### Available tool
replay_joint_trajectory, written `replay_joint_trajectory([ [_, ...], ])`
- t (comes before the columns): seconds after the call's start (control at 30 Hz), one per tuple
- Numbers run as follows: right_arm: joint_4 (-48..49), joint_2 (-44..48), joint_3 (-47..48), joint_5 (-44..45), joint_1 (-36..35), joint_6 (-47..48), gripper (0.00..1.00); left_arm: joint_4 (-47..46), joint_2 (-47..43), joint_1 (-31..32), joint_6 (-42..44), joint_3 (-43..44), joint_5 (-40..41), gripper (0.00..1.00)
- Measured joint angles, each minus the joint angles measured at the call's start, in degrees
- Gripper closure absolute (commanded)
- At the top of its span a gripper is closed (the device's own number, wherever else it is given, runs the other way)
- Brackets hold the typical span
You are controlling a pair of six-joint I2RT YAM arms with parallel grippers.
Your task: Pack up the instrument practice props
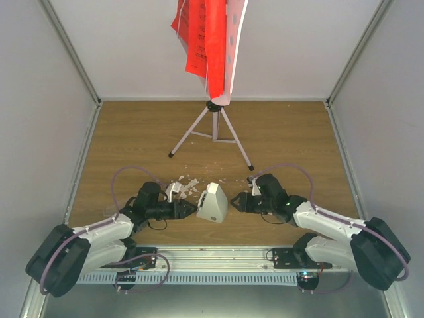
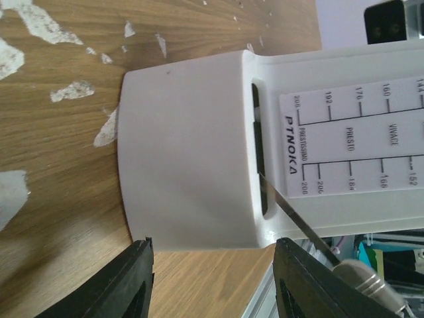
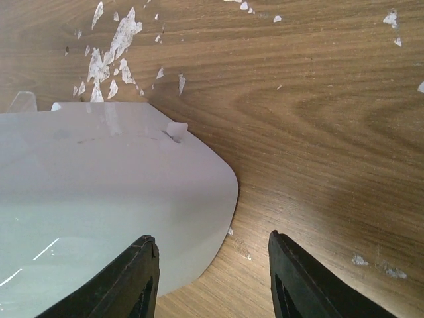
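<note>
we find the metronome (image 1: 213, 202) near the table's (image 1: 132, 132) 6 o'clock edge, left gripper (image 2: 213, 244) at its 9, right gripper (image 3: 212, 242) at its 3. left fingers (image 2: 126, 285) stand half spread astride its base, and we cannot tell whether they grip it. right fingers (image 3: 311, 285) are apart with one corner between them, gripping nothing. crumbs (image 1: 189, 182) lie at 11. the stand (image 1: 213, 132) with red sheets (image 1: 202, 40) is at 12, well apart. open wood reaches both side walls (image 1: 40, 99).

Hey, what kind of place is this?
Probably a robot lab test cell: a wooden table boxed in by plain white panels, the left arm and right arm bolted at its near edge, and staged props, a music stand and a metronome.
</note>
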State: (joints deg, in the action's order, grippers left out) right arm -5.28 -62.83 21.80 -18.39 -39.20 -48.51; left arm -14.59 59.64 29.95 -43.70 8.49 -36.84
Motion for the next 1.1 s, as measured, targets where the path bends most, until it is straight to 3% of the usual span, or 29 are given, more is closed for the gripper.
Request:
replay_joint_trajectory([
  [0.57,4.4,-4.7,-0.3,0.0,-0.1,-0.4,0.65,-10.3,9.1,1.5,0.9,2.2,-3.4,0.62],
  [1.1,5.3,-13.2,7.7,4.3,0.0,2.0,0.61,-10.5,13.2,11.6,1.9,4.6,-3.7,0.58],
])
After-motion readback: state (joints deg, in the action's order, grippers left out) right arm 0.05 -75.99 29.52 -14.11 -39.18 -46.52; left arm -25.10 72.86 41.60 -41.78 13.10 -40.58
